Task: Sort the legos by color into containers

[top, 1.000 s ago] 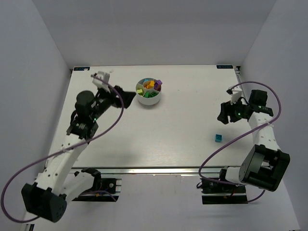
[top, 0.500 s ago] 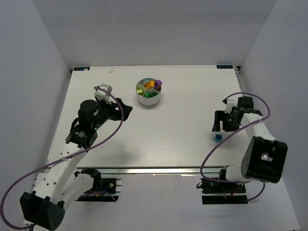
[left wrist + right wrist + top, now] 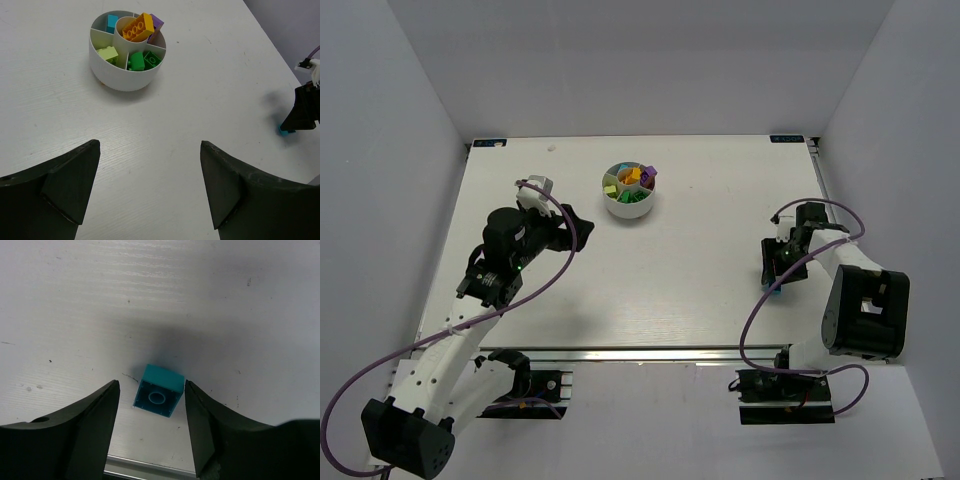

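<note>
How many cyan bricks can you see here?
2. One cyan brick is in a wedge of the bowl; the other lies on the table between the right gripper's open fingers. More may be hidden in the bowl.

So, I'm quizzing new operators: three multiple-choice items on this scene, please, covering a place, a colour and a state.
1. Where is the loose cyan brick?
A. between the fingers of the right gripper, on the table
B. on a green brick
C. at the table's far edge
2. Which colour brick tops the hub of the bowl?
A. green
B. orange
C. red
3. The left gripper is:
A. shut on a brick
B. shut, empty
C. open, empty
Answers: A, fingers flank it in the right wrist view; B, the orange brick lies across the hub; C, fingers wide apart, nothing between.
</note>
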### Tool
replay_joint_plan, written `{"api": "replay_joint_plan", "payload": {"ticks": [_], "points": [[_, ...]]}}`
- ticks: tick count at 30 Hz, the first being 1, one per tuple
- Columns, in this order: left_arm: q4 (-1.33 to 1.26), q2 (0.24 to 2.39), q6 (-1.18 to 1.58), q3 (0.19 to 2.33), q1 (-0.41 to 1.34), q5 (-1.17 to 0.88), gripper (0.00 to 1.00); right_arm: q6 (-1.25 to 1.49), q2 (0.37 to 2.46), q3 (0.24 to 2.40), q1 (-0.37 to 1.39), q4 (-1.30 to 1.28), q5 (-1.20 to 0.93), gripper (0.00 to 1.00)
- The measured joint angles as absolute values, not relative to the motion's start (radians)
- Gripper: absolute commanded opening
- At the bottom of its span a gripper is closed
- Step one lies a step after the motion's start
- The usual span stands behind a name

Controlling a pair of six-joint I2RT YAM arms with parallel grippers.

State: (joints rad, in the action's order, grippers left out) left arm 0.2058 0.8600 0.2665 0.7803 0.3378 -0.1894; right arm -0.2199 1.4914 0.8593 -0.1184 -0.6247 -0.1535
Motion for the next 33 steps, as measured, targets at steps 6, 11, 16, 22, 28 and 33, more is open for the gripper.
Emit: {"api": "replay_joint_plan", "payload": {"ticks": [6,11,16,22,28,33], "points": [[0.206,0.86,0.266,0.78,0.338,-0.189,0.91,-0.218,1.5,0.859,-0.109,-0.633,-0.122,0.54],[0.206,0.86,0.266,0.78,0.338,-0.19,0.91,-0.218,1.527,0.859,-0.102,-0.645,-0.103,0.54],[0.205,0.86,0.266,0.78,0.338,-0.191,0.91,-0.219,1.547,0.859,-0.092,-0.659,-0.092,0.47],[0.201,0.86,0.268,0.78,0.338,-0.203,0.9,-0.224,1.548,0.862,-0.08,-0.667,-0.081,0.14],[0.127,0.878,0.312,0.77,0.338,-0.347,0.56,-0.337,1.507,0.913,-0.064,-0.723,-0.21,0.0],[-0.084,1.015,0.45,0.725,0.338,-0.603,0.26,-0.592,1.411,1.043,-0.024,-0.783,-0.533,0.0]]}}
